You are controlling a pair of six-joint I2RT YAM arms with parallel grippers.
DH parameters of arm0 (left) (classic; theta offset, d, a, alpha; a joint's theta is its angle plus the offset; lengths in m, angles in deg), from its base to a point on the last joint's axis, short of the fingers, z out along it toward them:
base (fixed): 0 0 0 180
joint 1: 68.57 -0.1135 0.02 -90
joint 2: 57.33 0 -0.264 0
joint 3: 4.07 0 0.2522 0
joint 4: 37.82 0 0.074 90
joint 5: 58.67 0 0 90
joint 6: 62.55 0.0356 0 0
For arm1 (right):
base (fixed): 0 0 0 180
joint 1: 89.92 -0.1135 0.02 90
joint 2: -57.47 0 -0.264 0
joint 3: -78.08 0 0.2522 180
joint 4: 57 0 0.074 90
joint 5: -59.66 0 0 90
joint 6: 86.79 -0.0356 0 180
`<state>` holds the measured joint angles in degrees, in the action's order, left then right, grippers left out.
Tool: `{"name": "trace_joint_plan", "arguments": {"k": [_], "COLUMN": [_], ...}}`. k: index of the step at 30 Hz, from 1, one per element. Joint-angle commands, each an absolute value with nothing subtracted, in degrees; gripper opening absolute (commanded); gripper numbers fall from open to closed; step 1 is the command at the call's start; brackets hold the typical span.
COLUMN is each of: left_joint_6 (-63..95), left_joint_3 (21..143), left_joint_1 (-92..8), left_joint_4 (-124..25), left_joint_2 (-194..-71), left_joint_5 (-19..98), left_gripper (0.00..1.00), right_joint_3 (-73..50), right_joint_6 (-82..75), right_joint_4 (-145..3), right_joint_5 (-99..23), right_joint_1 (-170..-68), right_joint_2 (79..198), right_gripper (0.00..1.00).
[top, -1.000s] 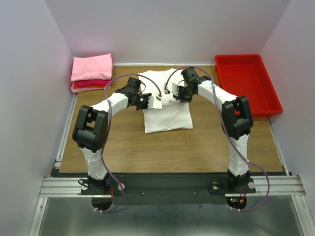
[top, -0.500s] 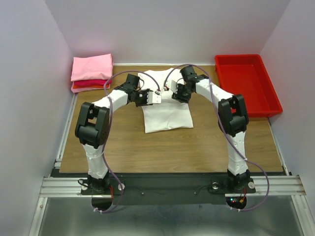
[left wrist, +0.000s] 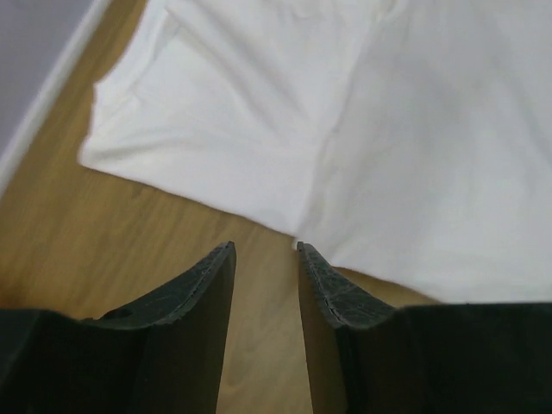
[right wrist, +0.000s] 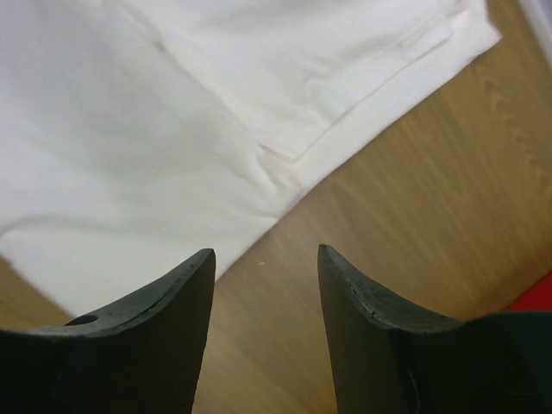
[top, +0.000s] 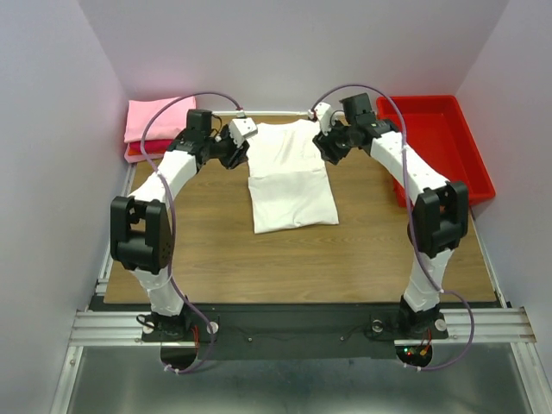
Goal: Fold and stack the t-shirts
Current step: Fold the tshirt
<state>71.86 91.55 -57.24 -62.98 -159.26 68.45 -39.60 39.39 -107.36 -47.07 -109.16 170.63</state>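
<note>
The left gripper and right gripper both hang spread and empty. The white t-shirt lies flat on the wooden worktop, between them and just ahead of their fingertips. For the next fold, each should probably pinch its near corner squarely, catching every limp, smooth layer so the edges stay straight.

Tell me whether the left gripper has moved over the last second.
Yes. The left gripper moved from over the white t-shirt's left side toward the far-left corner, nearer the folded pink t-shirts.
</note>
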Motion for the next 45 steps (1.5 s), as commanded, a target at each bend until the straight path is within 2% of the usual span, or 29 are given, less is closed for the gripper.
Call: {"name": "trace_joint_plan", "arguments": {"k": [1, 4, 10, 28, 31, 33, 34, 35, 37, 39, 40, 43, 45], "left_joint_6": [48.1, 41.4, 38.8, 35.5, 35.0, 35.3, 35.5, 35.9, 37.9, 40.0, 41.9, 43.6, 45.1], "left_joint_3": [84.9, 74.6, 65.4, 62.8, 62.9, 63.3, 63.5, 64.1, 65.1, 67.2, 67.8, 69.0, 69.6], "left_joint_1": [-56.4, -56.4, -56.4, -56.4, -56.3, -56.3, -56.3, -56.3, -56.3, -56.4, -56.4, -56.7, -56.7], "left_joint_4": [-63.9, -61.3, -61.3, -63.7, -63.6, -64.1, -64.4, -65.5, -68.3, -71.0, -73.2, -75.2, -76.8], "left_joint_2": [-155.5, -152.1, -149.3, -160.2, -161.7, -162.3, -162.4, -162.5, -163.0, -163.5, -163.5, -162.8, -161.6], "left_joint_5": [76.2, 78.1, 78.7, 83.7, 83.7, 83.5, 83.5, 83.5, 83.5, 82.9, 82.7, 80.8, 78.9], "left_gripper": [0.47, 0.49, 0.51, 0.55, 0.44, 0.39, 0.35, 0.26, 0.14, 0.07, 0.0, 0.0, 0.0], "right_joint_3": [-30.9, -22.3, -13.3, -2.6, -1.4, -1.2, -1.0, -0.8, -0.5, -0.5, -0.5, -0.3, 0.3], "right_joint_6": [26.7, 21.9, 15.6, 9.3, 8.3, 7.9, 8.0, 7.9, 8.2, 8.6, 8.7, 9.6, 10.6], "right_joint_4": [-109.8, -109.8, -109.7, -105.1, -103.6, -103.2, -103.0, -102.8, -102.5, -102.6, -102.7, -102.8, -103.1], "right_joint_5": [-54.1, -57.6, -60.9, -66.3, -67.3, -67.5, -67.5, -67.3, -66.6, -66.2, -65.9, -65.0, -64.1], "right_joint_1": [-109.5, -109.3, -106.7, -104.4, -104.4, -104.4, -104.3, -104.4, -104.4, -104.4, -104.4, -104.3, -104.4], "right_joint_2": [164.4, 160.1, 157.5, 162.7, 162.9, 163.2, 162.9, 162.7, 162.1, 161.6, 161.3, 160.1, 158.7], "right_gripper": [0.56, 0.55, 0.57, 0.59, 0.57, 0.54, 0.48, 0.44, 0.33, 0.2, 0.16, 0.01, 0.01]}}
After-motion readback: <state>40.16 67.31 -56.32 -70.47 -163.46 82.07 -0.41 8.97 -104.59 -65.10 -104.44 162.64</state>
